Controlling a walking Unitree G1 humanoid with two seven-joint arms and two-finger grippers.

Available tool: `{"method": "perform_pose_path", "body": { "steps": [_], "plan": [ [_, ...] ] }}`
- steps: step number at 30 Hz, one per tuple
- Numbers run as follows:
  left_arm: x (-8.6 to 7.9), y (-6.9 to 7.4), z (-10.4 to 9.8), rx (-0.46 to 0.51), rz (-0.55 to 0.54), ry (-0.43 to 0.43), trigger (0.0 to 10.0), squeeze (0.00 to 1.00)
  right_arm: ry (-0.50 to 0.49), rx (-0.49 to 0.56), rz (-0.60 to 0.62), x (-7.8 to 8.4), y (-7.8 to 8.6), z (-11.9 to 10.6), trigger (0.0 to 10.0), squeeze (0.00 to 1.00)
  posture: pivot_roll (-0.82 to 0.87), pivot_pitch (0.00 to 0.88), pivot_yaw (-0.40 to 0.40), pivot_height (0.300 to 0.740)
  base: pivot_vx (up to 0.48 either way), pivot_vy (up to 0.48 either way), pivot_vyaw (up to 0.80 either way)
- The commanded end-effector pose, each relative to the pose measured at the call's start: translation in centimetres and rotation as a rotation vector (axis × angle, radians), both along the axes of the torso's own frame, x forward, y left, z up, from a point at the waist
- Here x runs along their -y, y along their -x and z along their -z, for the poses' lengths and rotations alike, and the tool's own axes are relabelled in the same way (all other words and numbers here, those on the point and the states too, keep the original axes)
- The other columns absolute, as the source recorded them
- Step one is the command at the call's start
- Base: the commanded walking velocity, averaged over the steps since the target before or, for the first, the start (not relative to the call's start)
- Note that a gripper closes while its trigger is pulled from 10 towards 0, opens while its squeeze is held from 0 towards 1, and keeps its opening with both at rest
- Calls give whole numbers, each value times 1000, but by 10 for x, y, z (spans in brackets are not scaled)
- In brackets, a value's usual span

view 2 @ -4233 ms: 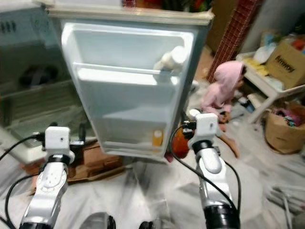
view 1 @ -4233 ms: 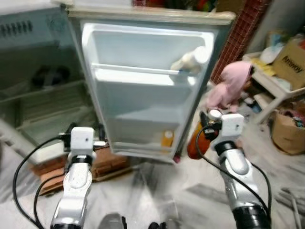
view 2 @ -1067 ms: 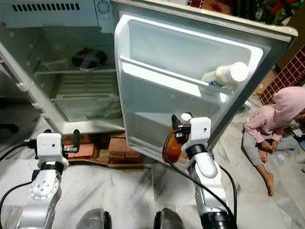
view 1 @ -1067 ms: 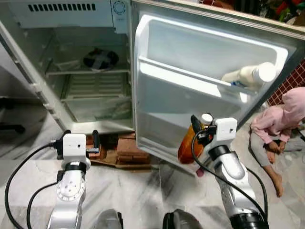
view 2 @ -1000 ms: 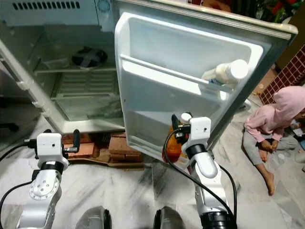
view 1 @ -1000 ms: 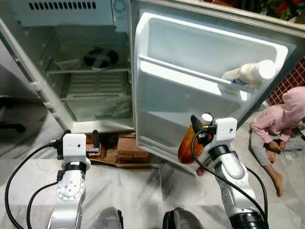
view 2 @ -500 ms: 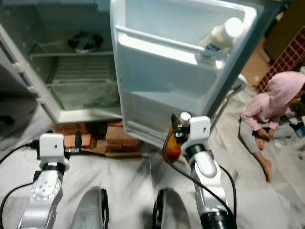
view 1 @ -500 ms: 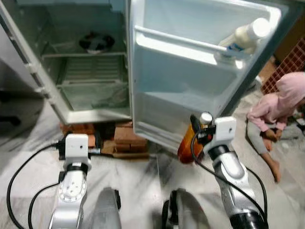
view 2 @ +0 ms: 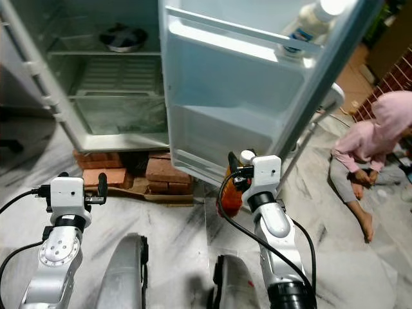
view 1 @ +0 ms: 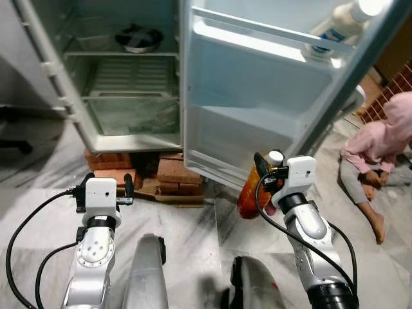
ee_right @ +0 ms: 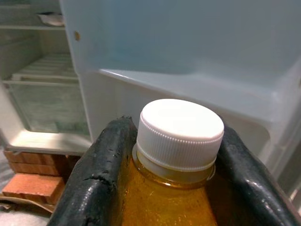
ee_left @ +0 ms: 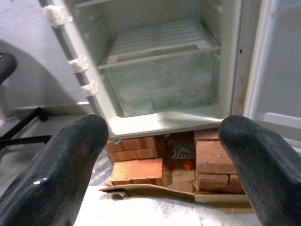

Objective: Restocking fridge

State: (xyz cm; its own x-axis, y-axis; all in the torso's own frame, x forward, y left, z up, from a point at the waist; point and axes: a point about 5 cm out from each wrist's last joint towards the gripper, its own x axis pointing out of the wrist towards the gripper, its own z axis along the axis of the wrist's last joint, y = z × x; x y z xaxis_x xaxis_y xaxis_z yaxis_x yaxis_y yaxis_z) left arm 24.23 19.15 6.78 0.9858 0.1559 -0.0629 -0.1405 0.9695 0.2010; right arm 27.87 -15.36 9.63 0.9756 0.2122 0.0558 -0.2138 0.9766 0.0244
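Note:
My right gripper [view 1: 265, 168] is shut on an orange juice bottle [view 1: 251, 191] with a white cap [ee_right: 181, 129], holding it upright just in front of the open fridge door's [view 1: 257, 96] lowest shelf [ee_right: 188, 89]. A white bottle [view 1: 338, 22] lies in the door's upper rack. My left gripper [view 1: 106, 183] stands open and holds nothing, low before the fridge body [view 1: 122, 77]. Its fingers [ee_left: 51, 174] frame the clear bottom drawer [ee_left: 162, 84] and the bricks [ee_left: 141, 165] under the fridge. A dark round dish [view 1: 140, 37] sits on an upper shelf inside.
A person in a pink hood [view 1: 380, 141] sits on the floor to the right of the door. Bricks and cardboard [view 1: 148, 183] prop the fridge base. Marble floor [view 1: 38, 212] stretches in front; my own legs [view 1: 148, 277] show at the bottom edge.
The whole picture has shifted, so the camera moved nearer to the fridge and tilted down. The right gripper still holds the juice bottle by the door's lower shelf; the left stays open.

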Motion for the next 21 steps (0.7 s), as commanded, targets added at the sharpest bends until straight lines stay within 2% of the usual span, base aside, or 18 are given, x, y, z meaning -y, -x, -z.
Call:
{"method": "perform_pose_path", "body": {
  "steps": [1,7,21],
  "plan": [
    [0,2,2,-5,-4,0,10000,0,-1,25,2,1,-2,-5,10000,0,95,128,-42,638,0,0,0],
    [1,3,0,2,0,0,10000,0,5,32,-8,-1,-2,-6,10000,0,96,129,-41,638,0,0,0],
    [3,0,-1,9,14,3,10000,0,14,51,-20,-2,-4,-10,10000,0,90,130,-42,638,362,0,0]
  ]
}}
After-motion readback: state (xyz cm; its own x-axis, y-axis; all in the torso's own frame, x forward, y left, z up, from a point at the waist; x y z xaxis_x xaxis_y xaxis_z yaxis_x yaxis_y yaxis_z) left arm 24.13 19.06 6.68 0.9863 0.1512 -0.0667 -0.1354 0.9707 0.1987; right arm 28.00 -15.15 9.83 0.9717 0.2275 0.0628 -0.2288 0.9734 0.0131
